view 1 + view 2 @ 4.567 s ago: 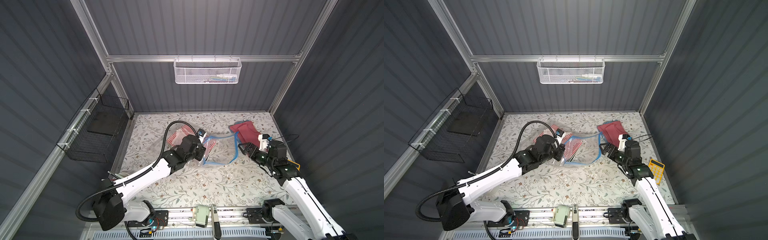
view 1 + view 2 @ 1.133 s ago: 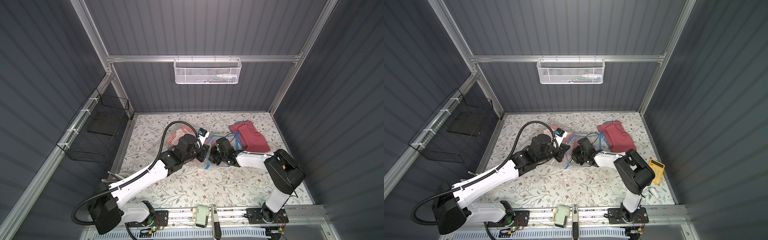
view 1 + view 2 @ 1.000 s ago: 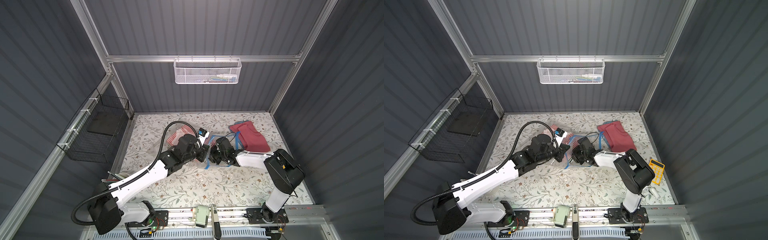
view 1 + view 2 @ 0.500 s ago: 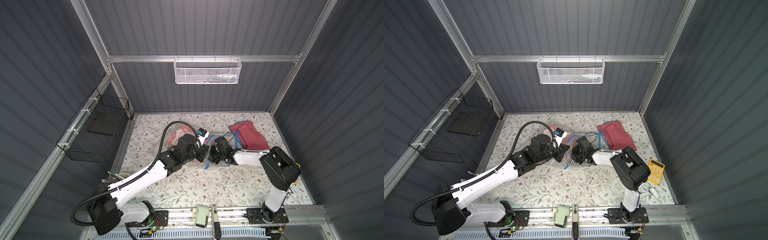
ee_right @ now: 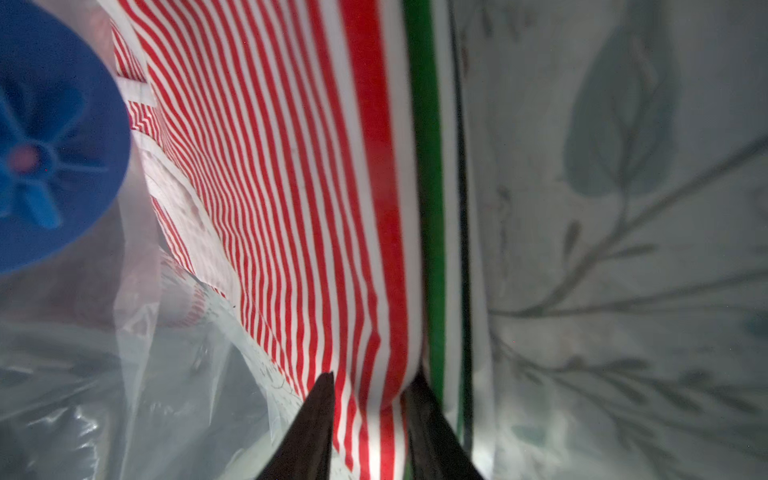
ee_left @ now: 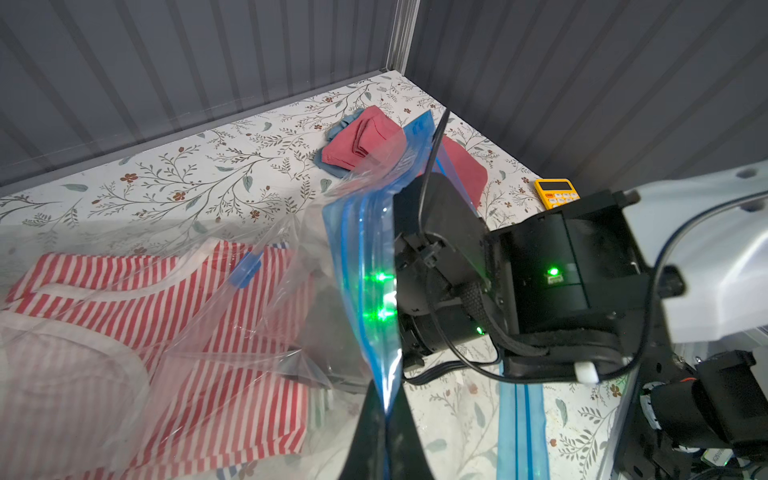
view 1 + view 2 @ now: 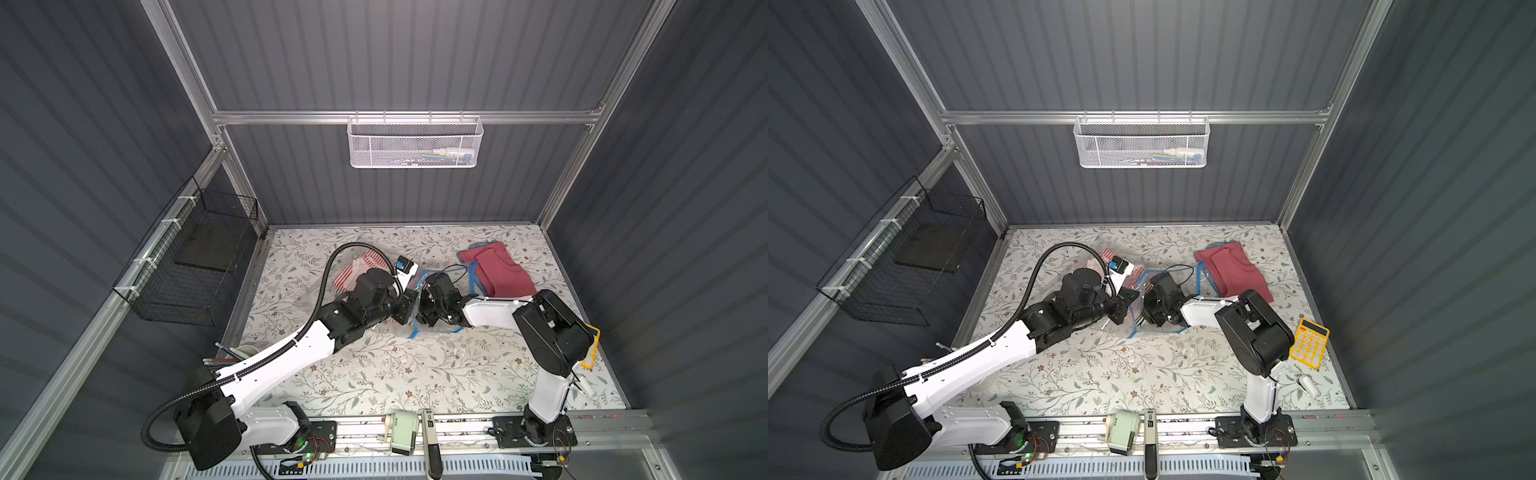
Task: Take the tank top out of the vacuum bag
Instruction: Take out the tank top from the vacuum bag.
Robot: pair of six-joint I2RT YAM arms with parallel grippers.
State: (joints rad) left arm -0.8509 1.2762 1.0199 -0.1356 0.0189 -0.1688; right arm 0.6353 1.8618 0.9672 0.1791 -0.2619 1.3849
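The vacuum bag [image 6: 365,257] is clear crinkly plastic with a blue zip strip and lies mid-table; it also shows in a top view [image 7: 415,332]. My left gripper [image 6: 384,409] is shut on the bag's blue zip edge and holds that edge up. Inside the bag lies the red-and-white striped tank top [image 6: 208,332], with the round blue valve cap [image 5: 50,145] above it. My right gripper [image 5: 370,399] has reached in through the bag's mouth. It is shut on a fold of the tank top [image 5: 291,166]. In both top views the two wrists meet at the bag's mouth.
A folded red garment [image 7: 498,270] lies at the back right. A yellow calculator [image 7: 1308,343] sits near the right edge. A black wire basket [image 7: 195,266] hangs on the left wall and a white mesh basket [image 7: 415,141] on the back wall.
Since several seconds ago my right arm has swung from the right side into the bag's mouth. Over the last second both grippers have held still; only the right arm's elbow shifted slightly.
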